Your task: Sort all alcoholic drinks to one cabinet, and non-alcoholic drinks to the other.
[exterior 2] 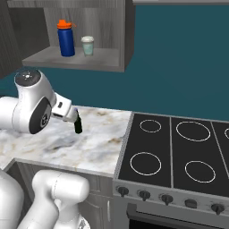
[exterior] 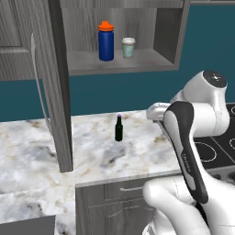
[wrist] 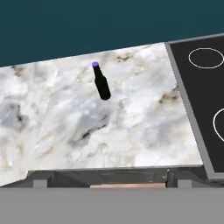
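1. Slim dark green bottle [exterior: 119,129] stands upright on the marble counter [exterior: 137,156], mid-slab, left of the stove [exterior 2: 174,152]. Glass, so probably slick, rigid and tippy – I'd grab the body, not the neck.
2. Gripper's jaws are spread wide, holding nothing – the bottle sits well ahead of it.
3. Blue bottle [exterior: 106,42] and cup [exterior: 128,47] already sit in the open cabinet.

No legible text or labels.
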